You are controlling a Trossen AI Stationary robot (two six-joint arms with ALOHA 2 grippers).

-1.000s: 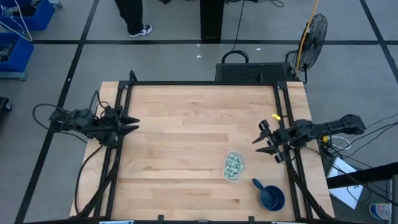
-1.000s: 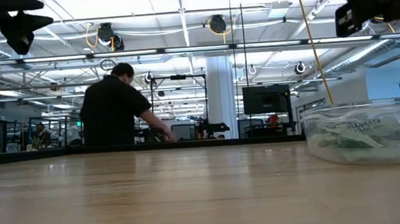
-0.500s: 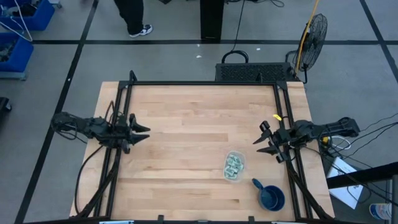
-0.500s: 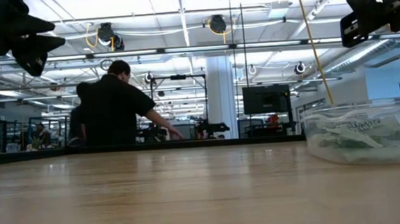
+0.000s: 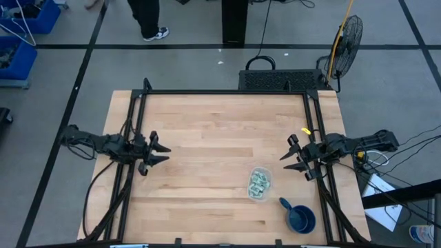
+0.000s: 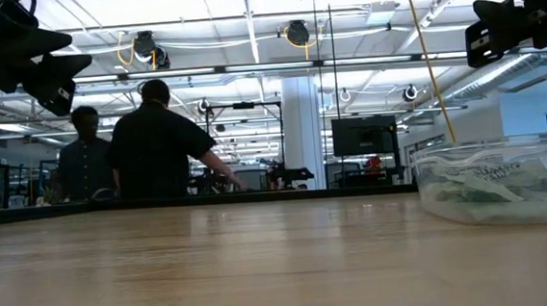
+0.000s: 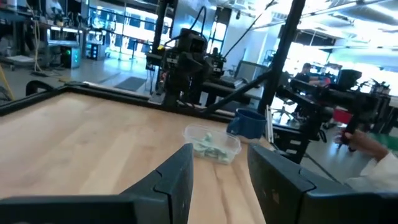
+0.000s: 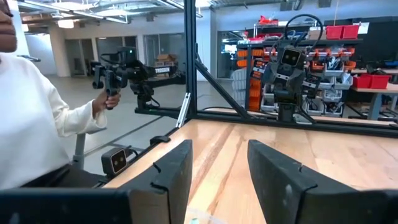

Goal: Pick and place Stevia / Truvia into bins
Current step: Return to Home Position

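Note:
The bin, a small clear container (image 5: 259, 184), stands on the table at the right, toward the near edge. Pale green and white Stevia packets (image 5: 258, 181) lie inside it; the low view shows them through the wall (image 6: 494, 194), and the left wrist view shows them too (image 7: 209, 148). My left gripper (image 5: 165, 153) hangs open above the table's left side, pointing level toward the bin, far from it. My right gripper (image 5: 287, 154) hangs open above the right side, beyond the bin, with nothing between its fingers (image 8: 219, 180).
A dark blue cup with a handle (image 5: 300, 218) stands near the bin at the near right corner. Black frame rails (image 5: 227, 92) run along the table's far, left and right edges. People stand beyond the far edge (image 6: 152, 147); a white sleeve (image 8: 43, 118) shows beside the table.
My left gripper has come down and moved toward the table's middle and near edge, tipping level, its fingers still open. My right gripper has sunk slightly. The bin and the cup have stayed where they were.

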